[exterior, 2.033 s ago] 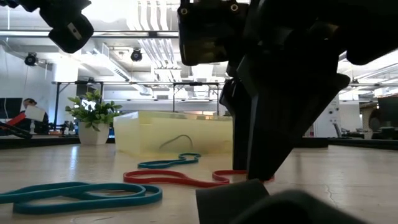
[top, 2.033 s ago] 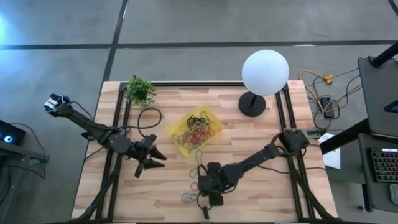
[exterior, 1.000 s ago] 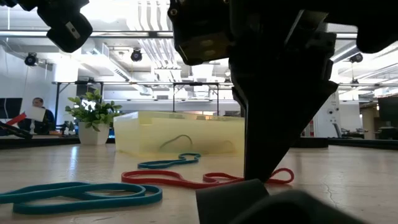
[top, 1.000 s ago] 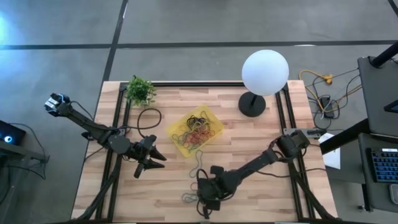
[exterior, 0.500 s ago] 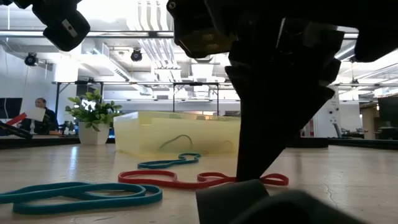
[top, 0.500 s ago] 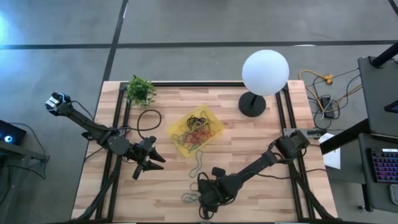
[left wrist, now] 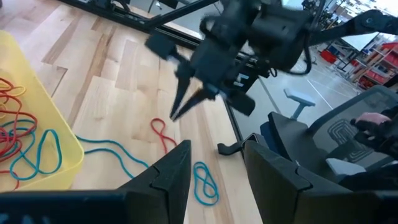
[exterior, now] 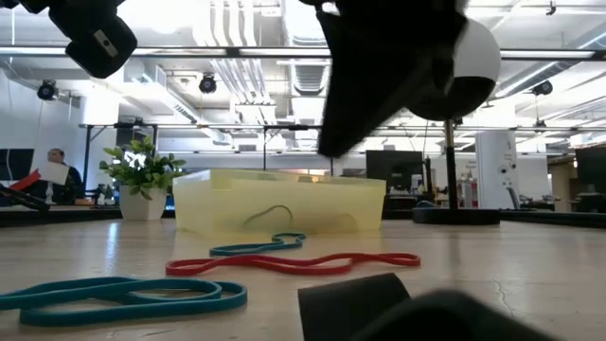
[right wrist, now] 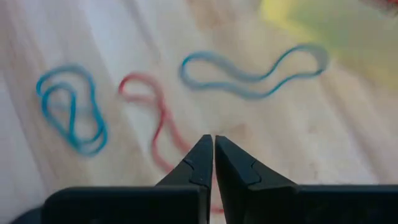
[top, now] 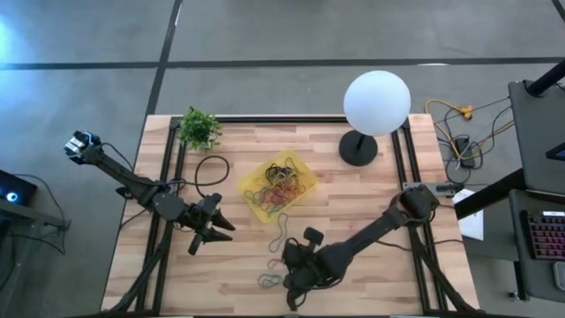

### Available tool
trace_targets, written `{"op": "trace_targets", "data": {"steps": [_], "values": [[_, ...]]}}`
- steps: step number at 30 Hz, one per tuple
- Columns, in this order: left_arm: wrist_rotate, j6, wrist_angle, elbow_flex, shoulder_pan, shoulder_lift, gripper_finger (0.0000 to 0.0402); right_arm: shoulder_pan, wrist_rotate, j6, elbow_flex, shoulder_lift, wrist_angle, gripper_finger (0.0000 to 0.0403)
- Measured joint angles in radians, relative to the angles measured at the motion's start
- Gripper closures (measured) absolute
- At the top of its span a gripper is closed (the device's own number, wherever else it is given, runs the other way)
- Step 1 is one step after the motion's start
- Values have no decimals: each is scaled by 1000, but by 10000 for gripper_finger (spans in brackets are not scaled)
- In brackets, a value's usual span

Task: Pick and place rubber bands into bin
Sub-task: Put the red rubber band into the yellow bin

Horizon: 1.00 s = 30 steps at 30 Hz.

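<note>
The yellow bin (top: 278, 184) (exterior: 279, 202) stands at mid-table with several coloured rubber bands inside. On the wood in front of it lie a red band (exterior: 294, 262) (right wrist: 155, 118), a long teal band (exterior: 260, 247) (right wrist: 249, 71) and a doubled blue loop (exterior: 123, 296) (right wrist: 68, 109). A loop of my left arm's black cable (top: 210, 168) lies left of the bin. My right gripper (top: 290, 294) (left wrist: 175, 113) (right wrist: 213, 144) hangs shut above the red band, clear of it, with nothing between its fingers. My left gripper (top: 201, 231) (left wrist: 217, 171) waits open at the left.
A white globe lamp (top: 377, 102) on a black round base (top: 357, 148) stands at the far right. A small potted plant (top: 199, 128) stands at the far left corner. A small dark oblong piece (left wrist: 230, 148) lies near the front edge by the bands.
My right gripper has risen off the table and rolled and tipped its wrist, coming up with nothing. The red band stays flat on the wood, shifted a little and stretched out longer.
</note>
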<state>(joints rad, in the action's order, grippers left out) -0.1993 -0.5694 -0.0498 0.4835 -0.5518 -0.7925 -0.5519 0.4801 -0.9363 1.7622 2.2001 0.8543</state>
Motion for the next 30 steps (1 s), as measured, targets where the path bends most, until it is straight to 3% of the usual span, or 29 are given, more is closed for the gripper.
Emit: {"op": "trace_targets", "data": {"steps": [7,13,17,24,30], "values": [[0,0,7,0,0,0,267,6,39,90,26,-19,19,395],[0,4,7,0,0,0,267,18,-145,299,-20,8,-98,387],[0,6,7,0,0,0,267,37,-248,371,-37,24,-168,354],[0,5,7,-1,-1,0,267,67,-283,369,-52,38,-160,272],[0,5,16,-1,-1,0,267,89,-398,395,-97,36,-161,222]]}}
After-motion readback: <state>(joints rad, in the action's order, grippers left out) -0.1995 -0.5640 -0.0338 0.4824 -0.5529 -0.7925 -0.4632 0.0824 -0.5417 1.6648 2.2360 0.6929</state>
